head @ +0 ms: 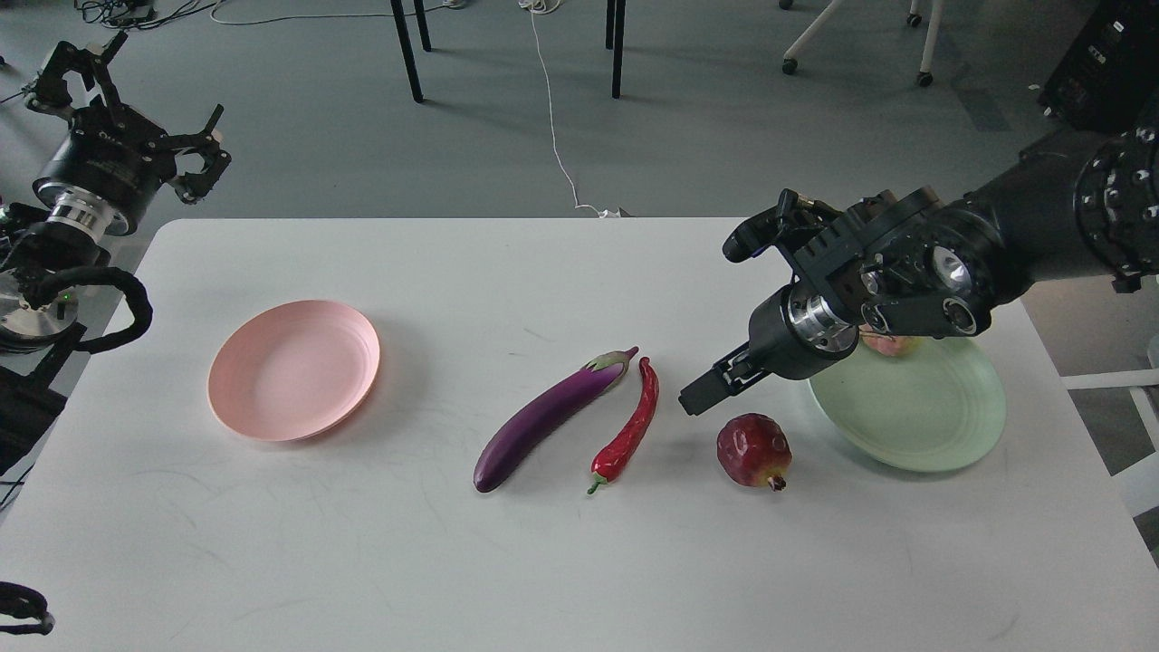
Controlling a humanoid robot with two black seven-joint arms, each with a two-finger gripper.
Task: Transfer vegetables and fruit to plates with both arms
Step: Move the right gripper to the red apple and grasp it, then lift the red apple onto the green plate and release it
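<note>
The purple eggplant and the red chili lie side by side at the table's middle. The dark red pomegranate-like fruit lies to their right. The pink plate is bare at the left. The mint green plate at the right holds the yellow-green fruit, mostly hidden behind my right wrist. My right gripper hovers just up-left of the pomegranate; its dark fingers cannot be told apart. My left gripper is open and empty, raised off the table's far left corner.
The white table has its far edge just behind my right arm. Chair and table legs and a white cable are on the floor beyond.
</note>
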